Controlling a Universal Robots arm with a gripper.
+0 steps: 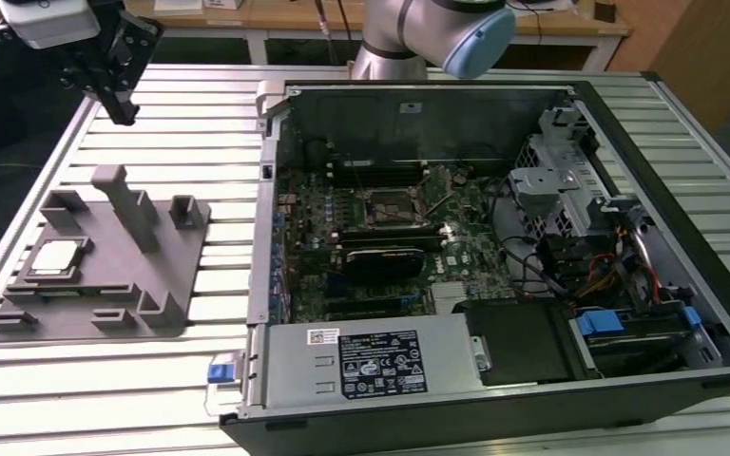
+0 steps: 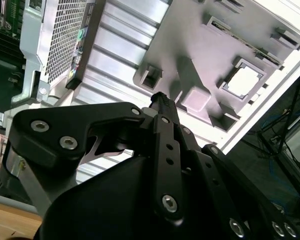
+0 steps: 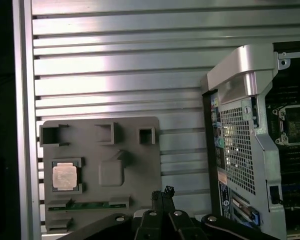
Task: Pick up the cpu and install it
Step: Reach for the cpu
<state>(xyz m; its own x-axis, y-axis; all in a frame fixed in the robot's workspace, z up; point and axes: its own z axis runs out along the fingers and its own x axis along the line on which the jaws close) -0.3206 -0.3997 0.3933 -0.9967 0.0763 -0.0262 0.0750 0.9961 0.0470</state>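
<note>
Exterior view high above table (image 1: 187,114), grey tray (image 1: 86,296) at 9 o'clock, both wrist views downward past gripper (image 3: 162,192), sharing that tray and case (image 3: 240,145).

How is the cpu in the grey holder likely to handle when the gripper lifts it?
The cpu looks thin and flat, so probably rigid and light. Its shiny metal top may be slippery. It lies flat in a recess of the grey holder, so rolling or tipping seems unlikely, though little edge looks exposed for gripping.
</note>
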